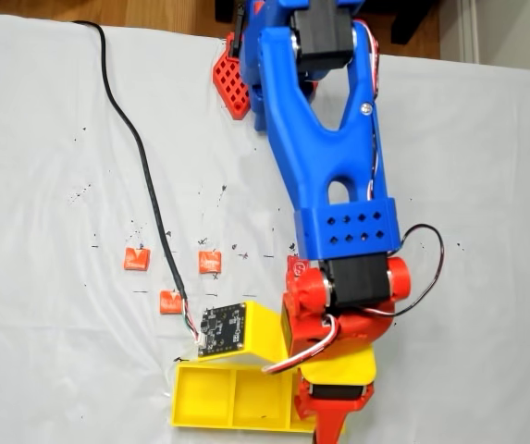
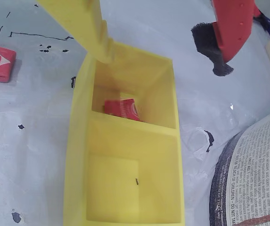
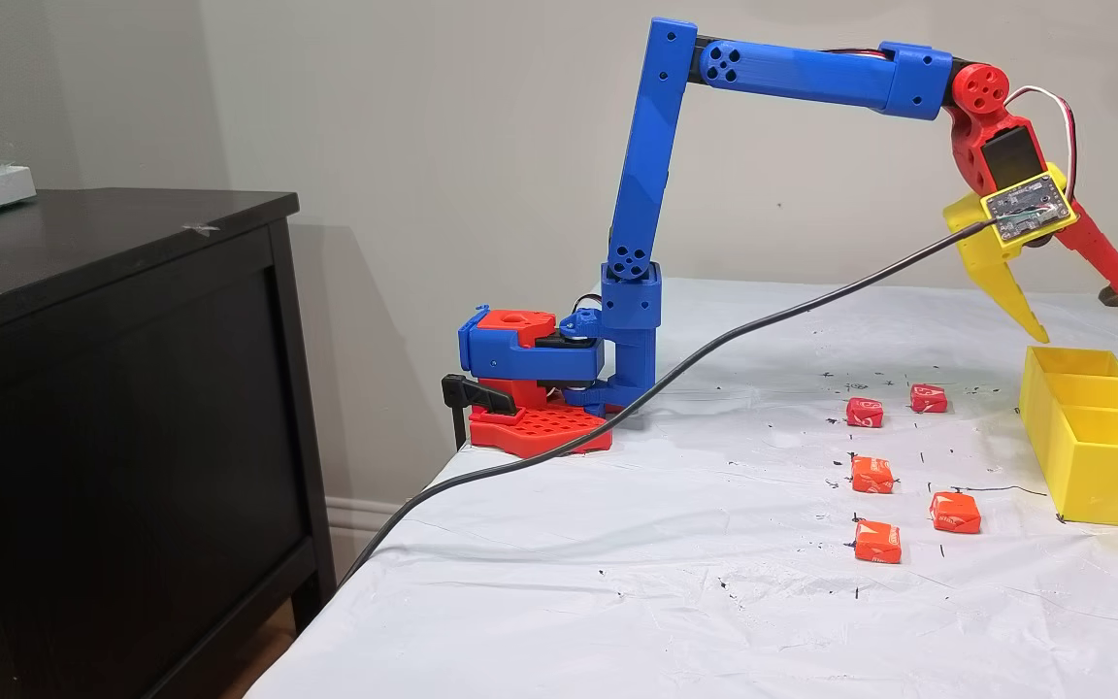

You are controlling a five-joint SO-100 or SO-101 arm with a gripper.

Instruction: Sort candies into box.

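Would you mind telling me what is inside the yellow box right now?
In the wrist view, one candy lies in the far compartment of the box; the near compartment holds none. The dividing wall hides the candy's lower edge, and the third compartment cannot be seen.

In the wrist view one candy (image 2: 122,109) lies in the box's (image 2: 76,141) far compartment. In a fixed view five candies (image 3: 872,475) lie on the worktop (image 3: 617,582), left of the box.
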